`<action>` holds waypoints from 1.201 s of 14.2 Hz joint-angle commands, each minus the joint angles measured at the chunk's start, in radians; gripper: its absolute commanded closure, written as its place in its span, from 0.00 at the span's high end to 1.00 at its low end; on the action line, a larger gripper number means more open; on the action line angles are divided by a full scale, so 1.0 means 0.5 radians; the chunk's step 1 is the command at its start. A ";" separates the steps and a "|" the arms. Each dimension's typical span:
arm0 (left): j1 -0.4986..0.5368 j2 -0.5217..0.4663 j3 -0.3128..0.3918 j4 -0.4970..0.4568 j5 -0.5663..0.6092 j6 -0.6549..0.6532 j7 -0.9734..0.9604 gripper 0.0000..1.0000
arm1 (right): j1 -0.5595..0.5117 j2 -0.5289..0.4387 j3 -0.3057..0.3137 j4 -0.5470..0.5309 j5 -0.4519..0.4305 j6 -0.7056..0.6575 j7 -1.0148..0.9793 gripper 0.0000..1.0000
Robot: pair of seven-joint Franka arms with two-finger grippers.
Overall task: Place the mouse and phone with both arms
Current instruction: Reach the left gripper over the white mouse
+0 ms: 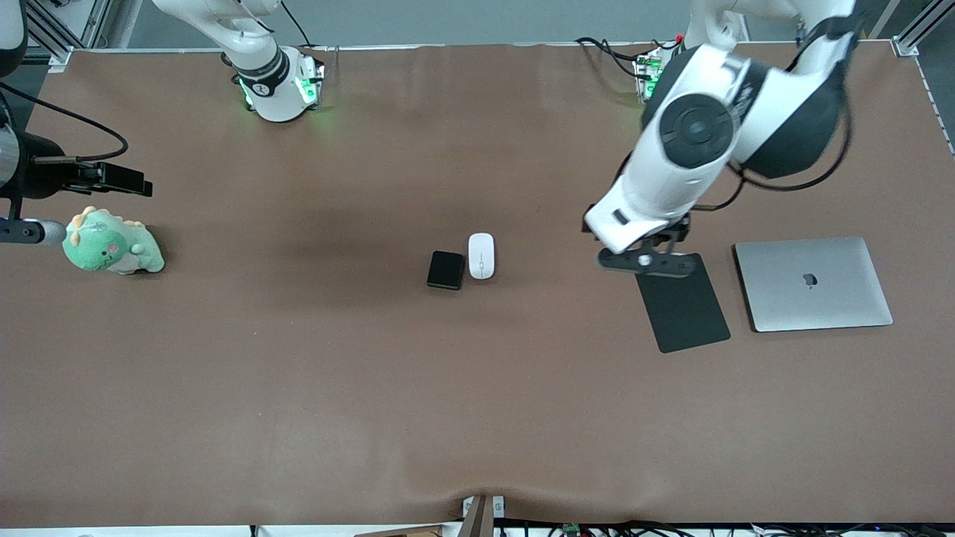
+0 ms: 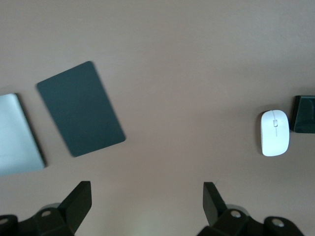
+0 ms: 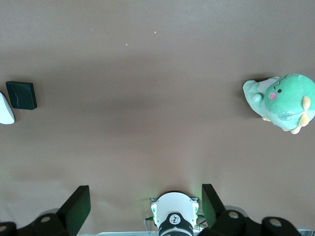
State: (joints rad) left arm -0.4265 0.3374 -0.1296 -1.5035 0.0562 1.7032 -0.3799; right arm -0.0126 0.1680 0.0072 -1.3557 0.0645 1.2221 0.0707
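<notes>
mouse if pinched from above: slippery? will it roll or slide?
Probably slippery: the mouse is a smooth white dome that tapers away from the fingers. Unlikely to roll, since it lies flat on the table. A sideways push could knock it into the phone, which lies right beside it.

The front view looks down from high across the table (image 1: 298,388), facing the arm bases and taking in its whole width. Each wrist view looks straight down from well above the cloth, past its own fingertips. All three views share the mouse (image 1: 481,256) (image 2: 274,132) (image 3: 6,110) and phone (image 1: 446,270) (image 2: 305,114) (image 3: 21,95). The left wrist view and front view share the mouse pad (image 1: 683,306) (image 2: 80,108) and laptop (image 1: 813,283) (image 2: 17,135); the right wrist view and front view share the green plush toy (image 1: 112,242) (image 3: 283,101).
</notes>
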 commanded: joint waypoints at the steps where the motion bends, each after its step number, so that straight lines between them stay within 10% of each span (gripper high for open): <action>1: -0.064 0.080 -0.002 -0.079 -0.035 0.179 -0.035 1.00 | -0.009 -0.014 0.007 0.002 0.079 -0.014 -0.003 1.00; 5: -0.174 0.184 -0.005 -0.355 -0.057 0.694 -0.249 1.00 | -0.002 -0.017 0.010 0.002 0.104 -0.024 -0.016 1.00; 17: -0.561 0.721 -0.014 -0.337 -0.063 1.508 -0.924 0.94 | 0.105 0.001 0.023 -0.016 0.113 -0.014 0.015 1.00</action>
State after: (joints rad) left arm -0.6850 0.6719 -0.1412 -1.6836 0.0413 2.4137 -0.7942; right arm 0.0251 0.1695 0.0204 -1.3602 0.1064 1.2181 0.0699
